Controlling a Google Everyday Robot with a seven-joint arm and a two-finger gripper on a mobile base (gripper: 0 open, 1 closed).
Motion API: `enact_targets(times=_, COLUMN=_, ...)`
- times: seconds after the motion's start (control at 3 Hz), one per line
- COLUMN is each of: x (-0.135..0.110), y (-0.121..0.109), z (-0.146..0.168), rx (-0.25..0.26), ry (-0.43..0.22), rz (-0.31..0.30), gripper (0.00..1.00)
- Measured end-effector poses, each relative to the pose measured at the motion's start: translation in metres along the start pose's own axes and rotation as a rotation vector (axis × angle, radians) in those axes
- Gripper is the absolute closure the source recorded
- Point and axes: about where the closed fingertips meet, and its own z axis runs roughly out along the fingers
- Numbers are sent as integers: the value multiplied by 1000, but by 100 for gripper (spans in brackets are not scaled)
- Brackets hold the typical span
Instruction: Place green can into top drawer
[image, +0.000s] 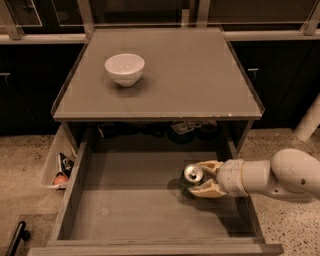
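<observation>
One grey desk (200, 80) fills the middle of the scene, seen from above and from its near side, with dark cabinet fronts (280, 75) running behind it. A white bowl (124, 68) stands alone on the desk surface, toward the far left. Below the desk surface the top drawer (130, 205) is pulled out toward the viewer. It is wide and shallow, with thick plank sides and a flat grey bottom. A white robot arm (272, 177) reaches in over the drawer's right side, pointing left. At its tip, the end effector (199, 178) is inside the drawer, in the right half, about midway between near and far. Its two tan fingers (208, 165) are opening around the green can (191, 176), one on the can's far side and one on its near side, letting go of it. The can is upright, its silver top and pull tab facing up, and its dark green body casts a shadow on the drawer bottom. Whether the can rests on the bottom or hangs just above it cannot be told. On the left, outside the drawer, a pale bin (50, 165) against the desk's side holds a dark packet and something small and orange. The floor (25, 150) around is speckled beige, and a black handle-like object (16, 238) lies at the near left corner.
</observation>
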Motion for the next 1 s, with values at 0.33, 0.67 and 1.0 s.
enact_targets(times=0.33, x=0, y=0, z=0, rx=0, ry=0, rz=0, gripper=12)
enact_targets(times=0.67, x=0, y=0, z=0, rx=0, ry=0, rz=0, gripper=0)
enact_targets(times=1.0, x=0, y=0, z=0, rx=0, ry=0, rz=0, gripper=0)
